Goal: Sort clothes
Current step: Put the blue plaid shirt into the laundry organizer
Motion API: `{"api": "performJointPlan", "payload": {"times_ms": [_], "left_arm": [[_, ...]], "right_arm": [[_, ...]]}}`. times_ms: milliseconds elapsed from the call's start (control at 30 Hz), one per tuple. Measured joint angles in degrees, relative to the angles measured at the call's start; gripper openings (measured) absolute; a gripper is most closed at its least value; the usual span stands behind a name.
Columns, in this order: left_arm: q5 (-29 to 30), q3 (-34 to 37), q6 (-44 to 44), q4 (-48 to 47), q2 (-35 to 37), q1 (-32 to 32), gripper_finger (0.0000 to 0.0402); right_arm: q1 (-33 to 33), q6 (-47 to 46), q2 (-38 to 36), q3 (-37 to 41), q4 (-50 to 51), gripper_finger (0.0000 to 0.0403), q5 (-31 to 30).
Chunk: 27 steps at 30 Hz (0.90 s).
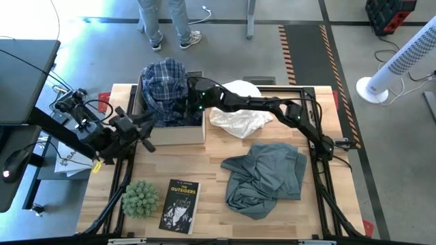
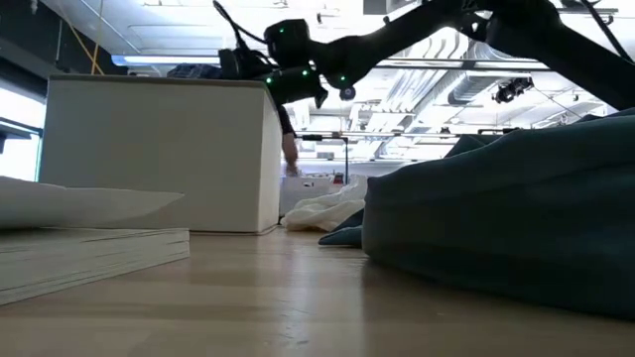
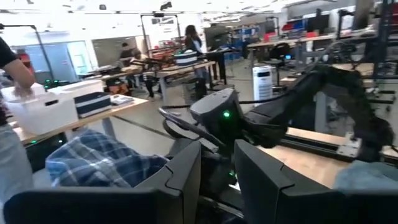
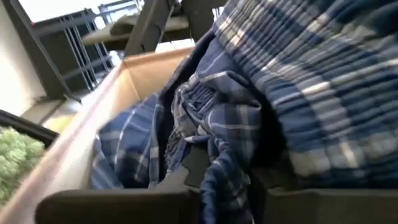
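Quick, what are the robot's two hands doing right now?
Left gripper: fingers slightly apart, holding nothing, beside the box.
Right gripper: over the box, fingers pinching the plaid shirt.

Plaid shirts [image 1: 165, 83] lie in the box [image 1: 178, 135], a shirt [image 1: 267, 177] right of a book [image 1: 180, 205]

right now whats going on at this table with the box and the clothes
The right arm reaches across the table, its gripper over the cardboard box, among the blue-and-white plaid shirts piled in it. In the right wrist view, plaid cloth lies between its jaws, but whether they are gripping it is unclear. The left gripper is moving beside the box. A white garment and a grey-green shirt still lie on the table.
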<state>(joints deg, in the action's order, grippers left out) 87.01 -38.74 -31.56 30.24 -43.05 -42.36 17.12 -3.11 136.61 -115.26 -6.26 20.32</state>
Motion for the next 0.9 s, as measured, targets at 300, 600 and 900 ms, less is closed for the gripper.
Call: {"api": "performJointPlan", "payload": {"times_ms": [300,600,900], "left_arm": [[-2.9,-2.4,-4.4,0.1,0.4,6.2,0.0094],[-4.0,-11.4,-18.4,-0.3,1.0,16.8,0.0043],[-18.1,-12.1,-4.9,-18.3,1.7,26.2,0.0002]], "right_arm": [[0.0,5.3,-11.1,0.2,15.5,0.0179,-0.4],[-2.0,7.7,-24.6,0.2,34.2,0.021,-5.7],[-11.5,10.9,-34.3,0.2,67.2,0.021,-19.1]]}}
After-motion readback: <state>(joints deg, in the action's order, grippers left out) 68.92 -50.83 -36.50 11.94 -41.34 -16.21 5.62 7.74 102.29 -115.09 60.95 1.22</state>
